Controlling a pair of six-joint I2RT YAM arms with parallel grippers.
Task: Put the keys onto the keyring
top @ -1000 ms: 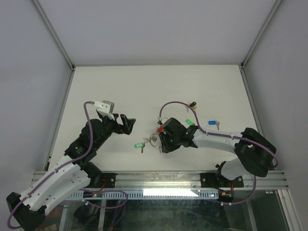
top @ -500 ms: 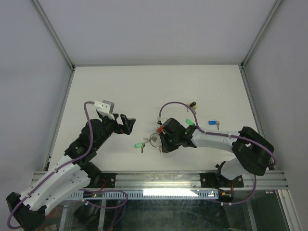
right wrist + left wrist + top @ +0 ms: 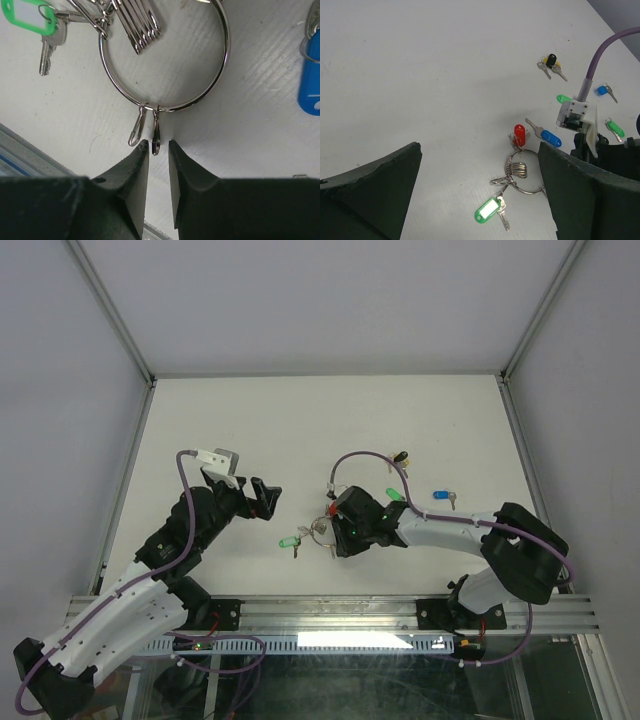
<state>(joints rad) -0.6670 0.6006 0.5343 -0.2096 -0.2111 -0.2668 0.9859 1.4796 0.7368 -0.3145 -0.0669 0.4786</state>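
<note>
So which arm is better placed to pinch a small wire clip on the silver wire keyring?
Right. The right gripper's nearly closed fingertips flank a small silver clip on the thin silver wire keyring; the left gripper hangs wide open, well clear to its left.

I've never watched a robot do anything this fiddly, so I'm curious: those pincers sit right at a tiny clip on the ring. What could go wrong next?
1. The right tool has only the tip of one small clip between its fingers, so closing may pinch nothing or let it slip out.
2. A second clip hangs right beside it and could get caught too.
3. The keyring lies loose on the table, so a nudge may slide it.
</note>
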